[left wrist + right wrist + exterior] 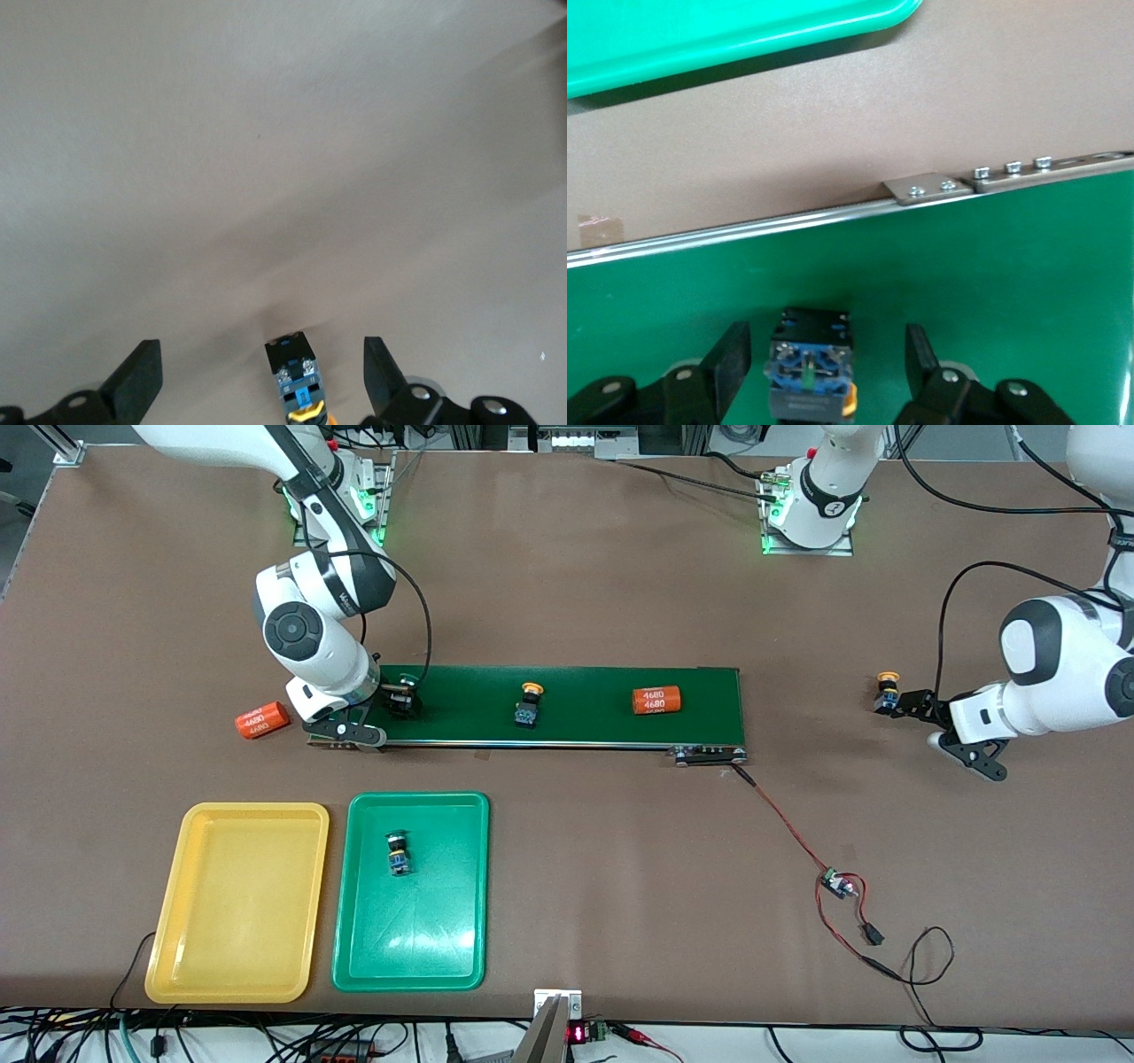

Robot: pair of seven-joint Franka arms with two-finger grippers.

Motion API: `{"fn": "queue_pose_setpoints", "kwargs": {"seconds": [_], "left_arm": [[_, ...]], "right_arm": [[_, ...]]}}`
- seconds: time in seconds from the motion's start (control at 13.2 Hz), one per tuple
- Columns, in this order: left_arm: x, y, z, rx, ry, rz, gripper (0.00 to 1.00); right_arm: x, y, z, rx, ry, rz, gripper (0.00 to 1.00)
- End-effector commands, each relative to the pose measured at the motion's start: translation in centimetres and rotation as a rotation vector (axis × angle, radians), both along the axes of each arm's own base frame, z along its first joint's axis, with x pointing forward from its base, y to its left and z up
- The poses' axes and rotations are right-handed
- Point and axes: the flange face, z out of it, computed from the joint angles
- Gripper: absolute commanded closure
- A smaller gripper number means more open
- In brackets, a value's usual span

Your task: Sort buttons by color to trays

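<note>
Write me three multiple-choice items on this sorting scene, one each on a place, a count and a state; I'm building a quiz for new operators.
1. The yellow-capped button in the middle of the front view lies: A on a shelf; B in a drawer; C on the conveyor belt.
2. Orange cylinders in view: A one; B two; C four.
3. The left pincer is: A open, straddling a black-and-blue button; B shut on a cup; C shut on a spoon.
Key: C, it stands on the dark green belt; B, one on the belt, one off its end; A, gaps show on both sides of the button.
</note>
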Motion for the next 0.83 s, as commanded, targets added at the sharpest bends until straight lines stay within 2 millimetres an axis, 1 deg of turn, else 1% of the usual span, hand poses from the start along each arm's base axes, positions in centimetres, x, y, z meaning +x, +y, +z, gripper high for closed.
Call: {"fn": "queue_pose_setpoints", "kwargs": {"seconds": [0.0, 0.08, 0.23, 0.3, 0.38, 0.53, 0.68, 0.76], "left_arm": [[-2.1, -1.0, -1.8, 0.012, -0.014, 0.069, 0.0], [-2.6, -1.0, -2.3, 0.015, -0.019, 0.077, 0.0], [-3.9, -0.9, -3.2, 0.022, 0.006, 0.109, 0.0], [-4.2, -0.9, -3.4, 0.021, 0.012, 0.111, 0.0], [-4.5, -0.9, -3.6, 0.021, 0.018, 0.113, 0.0], [-5.8, 0.3, -3.7, 0.03, 0.016, 0.138, 0.0], [-7.0, -0.2, -4.7, 0.034, 0.006, 0.141, 0.0], [-7.8, -0.4, -5.3, 0.037, -0.007, 0.146, 0.01]], "right_arm": [[0.5, 0.2, 0.0, -0.009, -0.015, 0.034, 0.43], [0.5, -0.1, -0.1, -0.011, -0.014, 0.031, 0.52], [0.5, -0.1, -0.1, -0.011, -0.014, 0.032, 0.77], [0.6, -0.3, -0.1, -0.012, -0.014, 0.031, 0.86], [1.0, -0.3, 0.4, -0.01, -0.021, 0.034, 0.93], [2.8, -1.3, 2.4, -0.019, -0.024, 0.034, 0.94], [5.2, -1.0, 6.2, -0.012, -0.045, 0.07, 0.94], [6.7, -1.3, 8.2, -0.007, -0.062, 0.091, 0.94]]}}
